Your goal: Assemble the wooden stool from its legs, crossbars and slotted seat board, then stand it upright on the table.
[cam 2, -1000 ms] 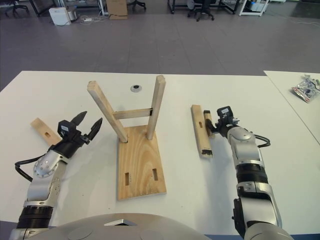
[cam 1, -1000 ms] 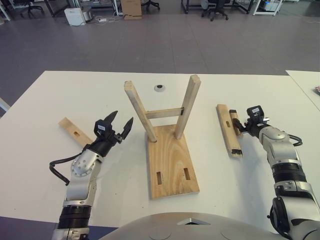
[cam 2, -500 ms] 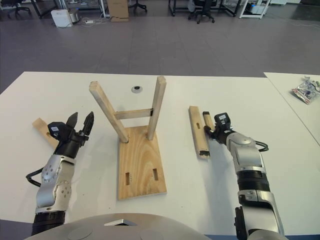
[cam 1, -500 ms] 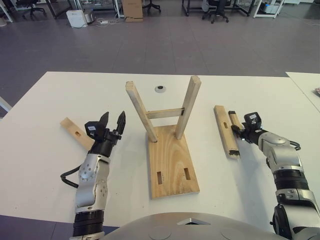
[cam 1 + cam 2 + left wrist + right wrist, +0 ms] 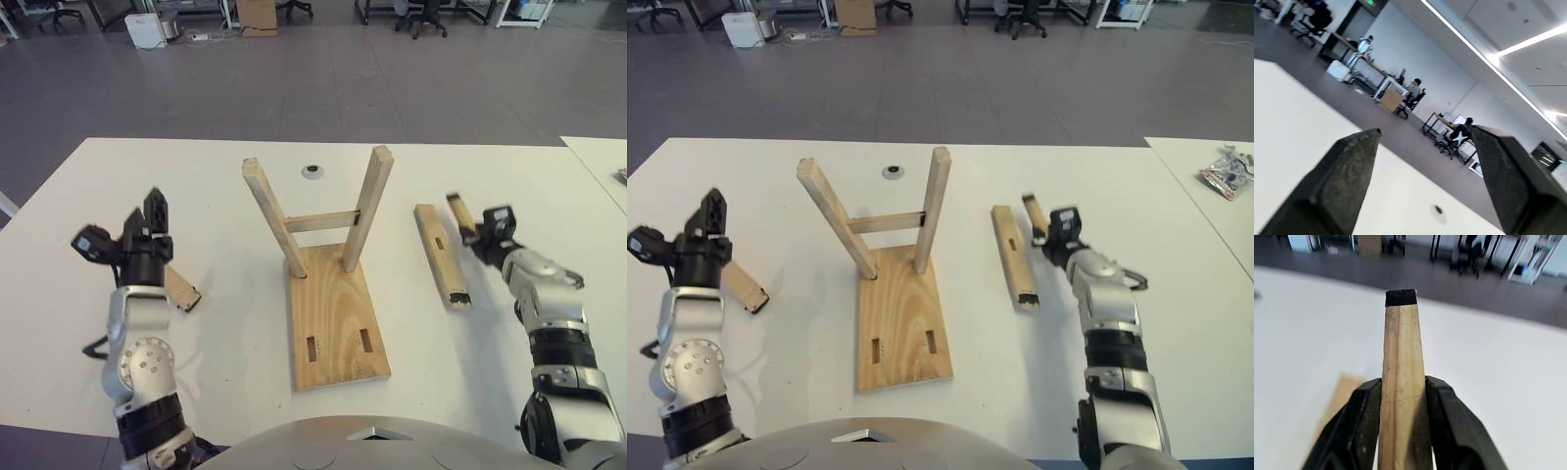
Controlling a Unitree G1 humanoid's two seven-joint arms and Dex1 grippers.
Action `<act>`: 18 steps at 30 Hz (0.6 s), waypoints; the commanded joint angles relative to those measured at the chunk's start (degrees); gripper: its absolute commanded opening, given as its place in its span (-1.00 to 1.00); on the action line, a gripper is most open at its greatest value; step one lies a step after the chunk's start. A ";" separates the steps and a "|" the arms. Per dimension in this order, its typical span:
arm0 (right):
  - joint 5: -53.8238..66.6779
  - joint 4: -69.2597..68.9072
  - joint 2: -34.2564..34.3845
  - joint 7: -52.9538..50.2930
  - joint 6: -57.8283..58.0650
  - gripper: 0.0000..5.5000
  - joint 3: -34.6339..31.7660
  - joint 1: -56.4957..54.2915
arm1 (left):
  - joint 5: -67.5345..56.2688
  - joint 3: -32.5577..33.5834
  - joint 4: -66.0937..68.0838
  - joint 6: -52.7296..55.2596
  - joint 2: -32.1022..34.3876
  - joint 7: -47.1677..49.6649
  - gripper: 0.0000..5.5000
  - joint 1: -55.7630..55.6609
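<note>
The slotted seat board [image 5: 338, 318] lies flat mid-table. Two legs [image 5: 272, 217] [image 5: 367, 208] stand in its far slots, joined by a crossbar [image 5: 318, 221]. A loose leg [image 5: 441, 257] lies to its right. My right gripper [image 5: 480, 235] is beside that leg's far end, shut on a short crossbar [image 5: 1400, 357] that it holds tilted off the table. At the left another loose leg [image 5: 181, 290] lies partly hidden behind my left arm. My left gripper [image 5: 145, 211] is raised above it, pointing up and away. Its fingers [image 5: 1337, 186] are open and hold nothing.
A small round fitting [image 5: 313, 172] sits in the table beyond the stool. A second table [image 5: 1215, 196] stands to the right with a small bag [image 5: 1226, 171] on it. Open floor and office furniture lie beyond the far edge.
My left gripper has swung left and up, away from the stool. My right gripper has lifted the short crossbar off the table beside the loose leg.
</note>
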 commanded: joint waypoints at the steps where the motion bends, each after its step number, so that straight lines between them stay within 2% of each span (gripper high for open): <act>1: 5.28 -10.46 0.87 3.88 -3.07 -0.52 0.48 -11.51 | -7.81 -3.49 -7.49 6.19 6.02 1.77 0.24 -11.46; 5: 12.60 -22.30 4.39 9.16 -0.77 -0.52 5.88 -16.92 | -16.37 -9.19 -9.49 13.12 9.10 5.07 0.24 -22.89; 9: 14.55 -24.63 6.05 15.14 -4.00 -0.52 10.18 -16.88 | -19.93 -15.16 -3.04 17.17 6.09 6.26 0.24 -29.65; 18: 15.57 -27.63 7.41 19.12 -4.66 -0.52 15.09 -15.48 | -26.19 -16.22 -0.82 18.48 3.30 8.53 0.24 -33.74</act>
